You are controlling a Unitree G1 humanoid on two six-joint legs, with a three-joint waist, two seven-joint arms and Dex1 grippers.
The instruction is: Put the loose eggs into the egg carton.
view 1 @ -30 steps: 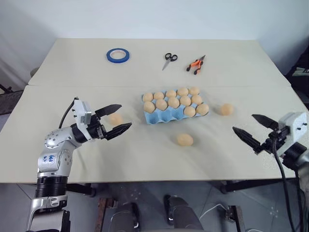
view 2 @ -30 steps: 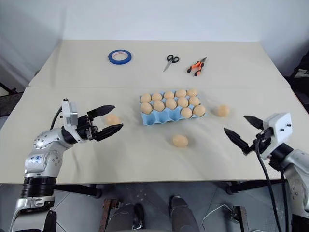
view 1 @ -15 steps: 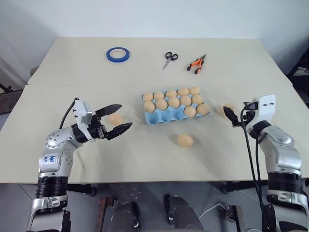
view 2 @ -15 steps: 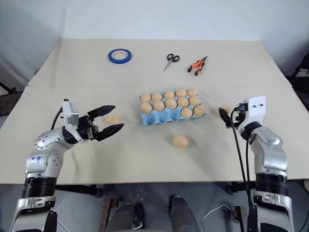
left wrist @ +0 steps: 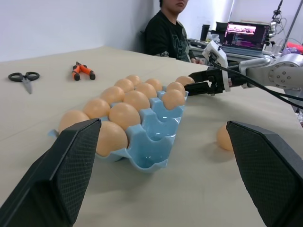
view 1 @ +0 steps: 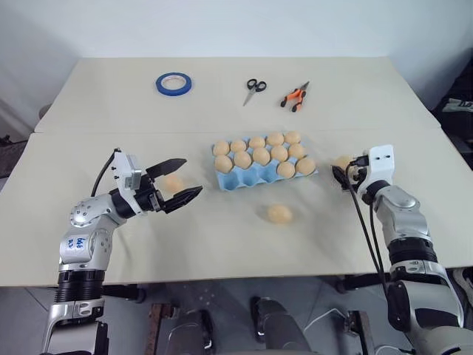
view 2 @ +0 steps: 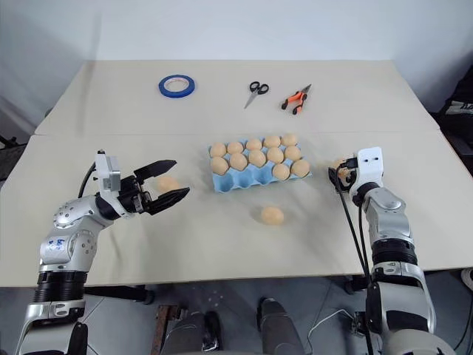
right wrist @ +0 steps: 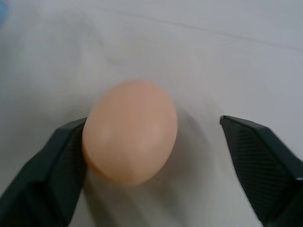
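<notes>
Your right gripper (right wrist: pixel 151 156) brackets an egg (right wrist: pixel 130 137), jaws part-open, not gripping; left gripper (view 1: pixel 181 181) waits wide open, empty.

I see a broad beige counter (view 1: pixel 222 244) carrying a light blue moulded egg carton (view 1: pixel 251 176) mid-surface, three loose pale tan-orange eggs (view 1: pixel 279 214) around it, and along the far edge a blue tape roll (view 1: pixel 173 83), black-handled scissors (view 1: pixel 255 87) and orange-handled pliers (view 1: pixel 294 97).
</notes>
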